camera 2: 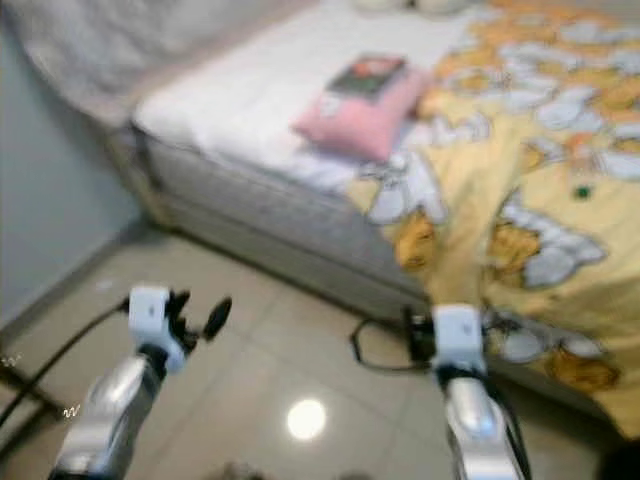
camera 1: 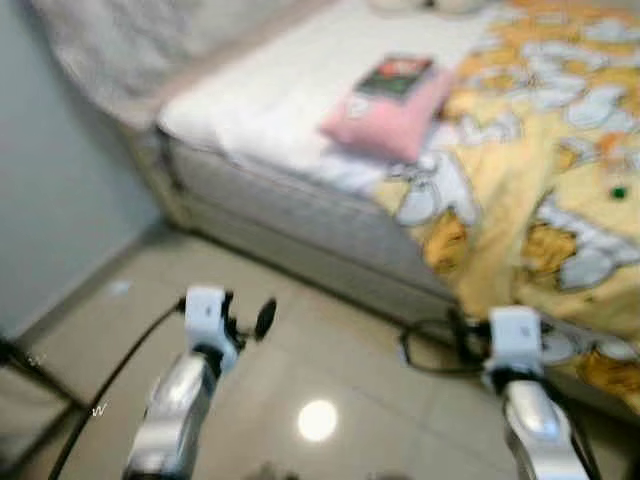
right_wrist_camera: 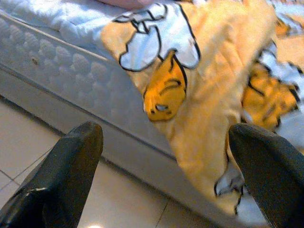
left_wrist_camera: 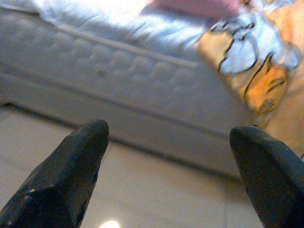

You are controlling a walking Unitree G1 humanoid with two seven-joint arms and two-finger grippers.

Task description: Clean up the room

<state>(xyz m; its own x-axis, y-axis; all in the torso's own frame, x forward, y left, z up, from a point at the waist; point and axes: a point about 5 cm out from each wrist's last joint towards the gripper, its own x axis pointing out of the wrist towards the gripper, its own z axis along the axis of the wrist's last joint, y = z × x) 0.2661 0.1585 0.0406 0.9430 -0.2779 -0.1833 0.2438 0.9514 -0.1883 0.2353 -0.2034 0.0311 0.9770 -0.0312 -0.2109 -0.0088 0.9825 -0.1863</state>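
A bed (camera 1: pixel 290 205) with a white mattress stands ahead, blurred. On it lies a pink pillow (camera 1: pixel 385 115) with a dark red-and-green book or packet (camera 1: pixel 398 76) on top. A yellow cartoon-print blanket (camera 1: pixel 560 150) covers the bed's right part and hangs over its side (right_wrist_camera: pixel 209 95). Both arms are raised over the tiled floor in front of the bed. My left gripper (left_wrist_camera: pixel 166 137) is open, facing the mattress side, with nothing between its fingers. My right gripper (right_wrist_camera: pixel 166 137) is open too, facing the hanging blanket.
A black cable (camera 1: pixel 425 350) loops in the air from my right gripper. A pale wall (camera 1: pixel 50 180) closes off the left side, with thin black stand legs (camera 1: pixel 30 370) at its foot. A small green thing (camera 1: pixel 619 192) lies on the blanket.
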